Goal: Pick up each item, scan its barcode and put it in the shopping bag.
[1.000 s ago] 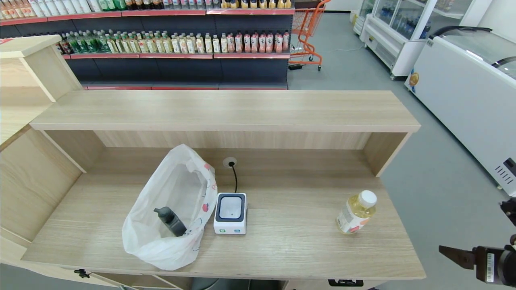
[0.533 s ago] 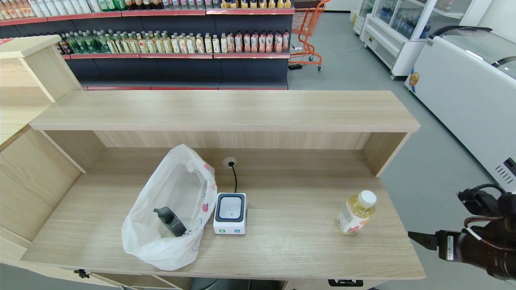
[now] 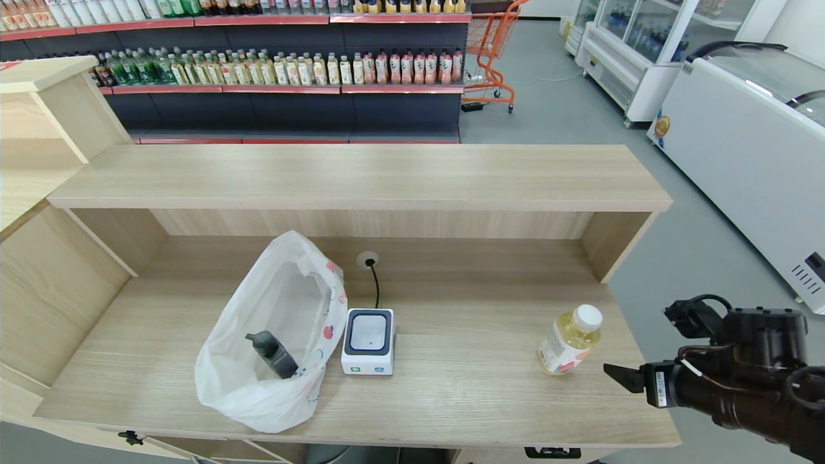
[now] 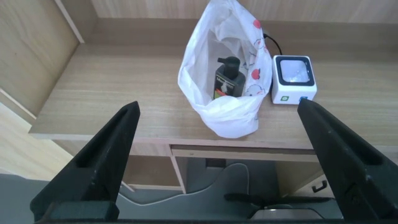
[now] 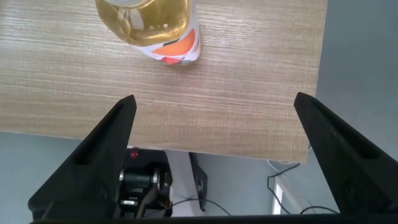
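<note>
Right gripper [image 5: 214,106] sits at the near right edge of the counter [image 3: 464,393], jaws spread wide with nothing between them, facing the bottle [image 3: 570,339]. The bottle stands on the right of the counter, just beyond the fingertips and well apart from the scanner [image 3: 368,340] in the middle. The bag [image 3: 271,335] stands just left of the scanner, mouth open, a dark bottle [image 3: 272,353] inside.

The bottle looks like clear plastic full of yellow liquid, so probably fairly heavy, smooth and round. Its wall may give under a hard squeeze and slip under a weak one. The best hold is likely across the middle of the body, below the white cap [image 3: 588,317], leaving the label [image 3: 553,348] uncovered for scanning.

Left gripper [image 4: 217,107] hangs on the near side of the counter, facing the bag, jaws spread and empty.
</note>
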Motion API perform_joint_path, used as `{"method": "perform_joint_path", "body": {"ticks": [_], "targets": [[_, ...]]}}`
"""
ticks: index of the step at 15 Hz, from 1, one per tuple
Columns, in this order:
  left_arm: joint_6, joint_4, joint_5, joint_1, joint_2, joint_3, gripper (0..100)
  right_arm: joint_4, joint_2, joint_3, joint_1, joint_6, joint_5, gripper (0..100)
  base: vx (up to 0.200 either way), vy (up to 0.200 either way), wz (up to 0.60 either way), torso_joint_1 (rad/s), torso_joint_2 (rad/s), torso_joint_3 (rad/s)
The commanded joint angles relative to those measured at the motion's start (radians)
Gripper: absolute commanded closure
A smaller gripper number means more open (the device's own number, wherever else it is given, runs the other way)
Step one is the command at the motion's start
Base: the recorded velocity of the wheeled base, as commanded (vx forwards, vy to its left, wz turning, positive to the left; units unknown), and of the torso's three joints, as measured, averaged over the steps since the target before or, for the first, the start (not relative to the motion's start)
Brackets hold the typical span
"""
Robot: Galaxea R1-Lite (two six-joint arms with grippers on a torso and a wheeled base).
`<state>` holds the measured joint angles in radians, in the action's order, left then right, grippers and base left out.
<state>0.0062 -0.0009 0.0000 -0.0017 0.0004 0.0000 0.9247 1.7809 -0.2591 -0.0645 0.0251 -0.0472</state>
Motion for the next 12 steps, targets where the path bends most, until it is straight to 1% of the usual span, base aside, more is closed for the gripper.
{"method": "perform_joint_path", "body": {"ticks": [1, 3, 7, 10, 12], "targets": [[0.000, -0.001, 0.000, -0.001, 0.000, 0.000, 0, 0.059, 0.092, 0.000, -0.003, 0.029, 0.000, 0, 0.000, 0.000, 0.00, 0.000, 0.00, 0.000], [0.000, -0.001, 0.000, -0.001, 0.000, 0.000, 0, 0.121, 0.132, -0.002, -0.005, 0.062, -0.003, 0, 0.000, 0.000, 0.00, 0.000, 0.00, 0.000], [0.000, -0.001, 0.000, -0.001, 0.000, 0.000, 0, 0.218, 0.207, -0.008, -0.048, 0.070, -0.008, 0, 0.000, 0.000, 0.00, 0.000, 0.00, 0.000], [0.000, -0.001, 0.000, 0.000, 0.000, 0.000, 0, 0.301, 0.272, -0.012, -0.060, 0.070, -0.011, 0, 0.000, 0.000, 0.00, 0.000, 0.00, 0.000], [0.000, -0.001, 0.000, 0.000, 0.000, 0.000, 0, 0.378, 0.335, -0.029, -0.071, 0.093, -0.011, 0, 0.000, 0.000, 0.00, 0.000, 0.00, 0.000]]}}
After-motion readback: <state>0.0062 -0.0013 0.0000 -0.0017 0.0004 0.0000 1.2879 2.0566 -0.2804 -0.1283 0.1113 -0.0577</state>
